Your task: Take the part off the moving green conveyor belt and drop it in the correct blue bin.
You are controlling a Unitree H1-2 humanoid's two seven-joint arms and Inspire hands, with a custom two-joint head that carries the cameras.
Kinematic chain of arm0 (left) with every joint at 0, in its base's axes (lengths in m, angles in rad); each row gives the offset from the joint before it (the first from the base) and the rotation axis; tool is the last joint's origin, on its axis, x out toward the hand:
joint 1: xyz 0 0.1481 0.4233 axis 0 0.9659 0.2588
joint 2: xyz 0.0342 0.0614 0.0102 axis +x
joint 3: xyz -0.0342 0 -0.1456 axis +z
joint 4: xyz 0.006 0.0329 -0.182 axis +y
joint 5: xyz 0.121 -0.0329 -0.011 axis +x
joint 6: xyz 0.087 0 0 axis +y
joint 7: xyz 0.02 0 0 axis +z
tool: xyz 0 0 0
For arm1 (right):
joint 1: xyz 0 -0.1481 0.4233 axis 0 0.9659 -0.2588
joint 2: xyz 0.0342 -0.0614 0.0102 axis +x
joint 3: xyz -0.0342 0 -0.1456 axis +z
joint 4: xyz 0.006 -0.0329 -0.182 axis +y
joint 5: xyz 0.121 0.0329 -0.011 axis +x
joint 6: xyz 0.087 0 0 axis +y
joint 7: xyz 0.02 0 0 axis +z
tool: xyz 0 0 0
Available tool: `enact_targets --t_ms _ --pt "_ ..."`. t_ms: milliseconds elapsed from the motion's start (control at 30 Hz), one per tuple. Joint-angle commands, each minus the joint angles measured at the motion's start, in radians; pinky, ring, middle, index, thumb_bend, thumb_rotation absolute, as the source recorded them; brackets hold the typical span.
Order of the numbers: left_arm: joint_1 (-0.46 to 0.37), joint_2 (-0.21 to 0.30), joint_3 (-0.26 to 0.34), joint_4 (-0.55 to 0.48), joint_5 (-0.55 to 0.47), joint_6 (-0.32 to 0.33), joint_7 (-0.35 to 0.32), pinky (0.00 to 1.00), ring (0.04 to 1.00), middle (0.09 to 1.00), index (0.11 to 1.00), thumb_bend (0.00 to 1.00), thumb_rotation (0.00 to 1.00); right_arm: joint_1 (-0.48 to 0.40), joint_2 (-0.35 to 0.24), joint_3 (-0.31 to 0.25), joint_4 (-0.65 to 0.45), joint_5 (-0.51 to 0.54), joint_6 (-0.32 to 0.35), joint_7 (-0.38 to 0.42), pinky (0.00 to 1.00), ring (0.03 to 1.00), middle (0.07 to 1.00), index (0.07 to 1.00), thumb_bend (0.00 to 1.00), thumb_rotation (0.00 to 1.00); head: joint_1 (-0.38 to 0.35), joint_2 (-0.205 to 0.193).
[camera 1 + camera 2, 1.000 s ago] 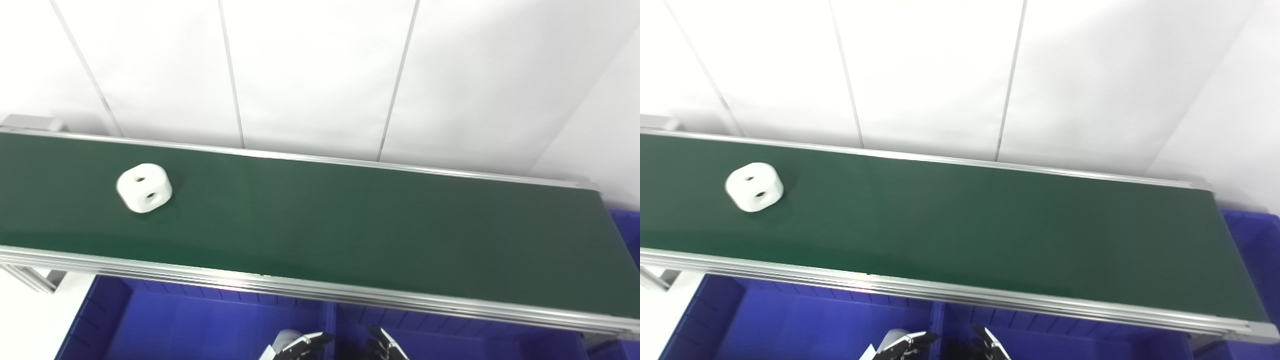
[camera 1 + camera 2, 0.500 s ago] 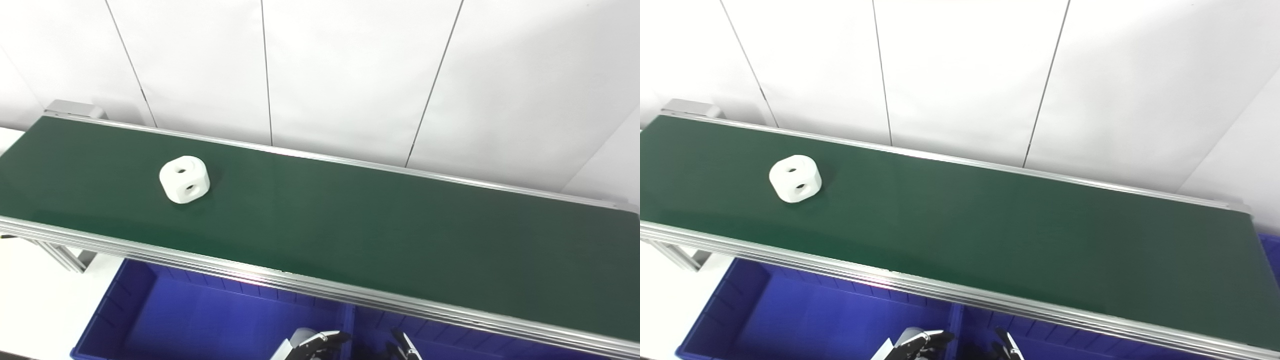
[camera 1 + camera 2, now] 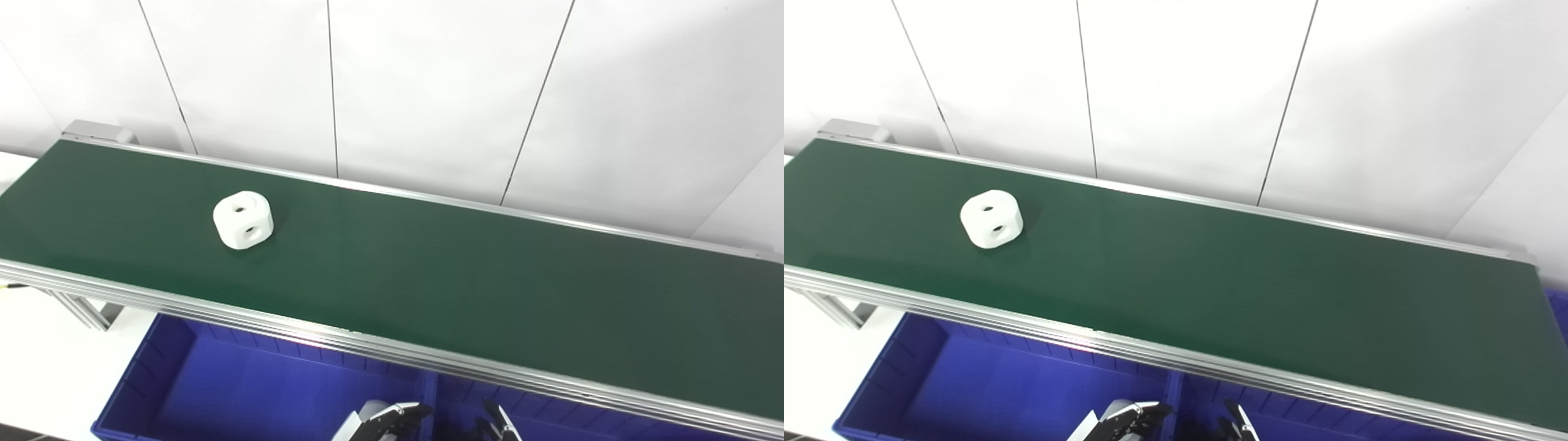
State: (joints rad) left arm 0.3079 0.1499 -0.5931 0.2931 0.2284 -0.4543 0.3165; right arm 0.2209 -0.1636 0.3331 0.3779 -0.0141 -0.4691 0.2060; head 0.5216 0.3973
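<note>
White part [image 3: 243,219] – on green belt [image 3: 429,282] | hands low, mostly hidden

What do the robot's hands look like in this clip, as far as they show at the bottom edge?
Only the tips show. The left hand has a pale grey-white rounded shell with black fingers edged in silver. The right hand shows just slim black fingers with white or silver trim. No cables, markings or arm coverings are in view; the rest is cut off by the frame.

left hand [image 3: 383,421]: white shell, black fingers | right hand [image 3: 499,424]: black fingers, white trim, mostly cut off
</note>
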Motion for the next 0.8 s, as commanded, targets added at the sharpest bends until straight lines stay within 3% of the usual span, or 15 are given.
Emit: enact_targets --t_ms 0,300,533,767 --pt "0.001 -0.010 -0.028 -0.058 0.010 -0.016 0.017 0.73 0.809 0.822 0.790 0.97 0.90 0.002 -0.015 -0.015 0.023 -0.005 -0.001 -0.001 0.84 0.941 0.997 0.977 0.96 0.96 -0.001 0.001" --pt "0.034 0.017 -0.063 -0.293 0.069 -0.015 0.039 0.70 0.788 0.808 0.773 0.98 0.85 0.001 -0.012 -0.032 0.038 0.004 -0.001 0.021 0.84 0.934 0.988 0.979 0.96 0.95 0.016 0.004" --pt "0.001 -0.001 0.053 -0.486 0.126 0.007 -0.069 0.65 0.772 0.788 0.743 1.00 0.77 -0.008 -0.004 -0.041 0.048 0.005 -0.001 0.034 0.84 0.947 0.995 0.990 0.96 0.95 0.027 0.000" --pt "-0.081 -0.016 0.204 -0.565 0.214 0.043 -0.131 0.64 0.755 0.778 0.737 1.00 0.72 -0.016 0.012 -0.040 0.059 -0.002 -0.001 0.025 0.85 0.950 0.996 0.998 0.96 0.94 0.006 0.003"
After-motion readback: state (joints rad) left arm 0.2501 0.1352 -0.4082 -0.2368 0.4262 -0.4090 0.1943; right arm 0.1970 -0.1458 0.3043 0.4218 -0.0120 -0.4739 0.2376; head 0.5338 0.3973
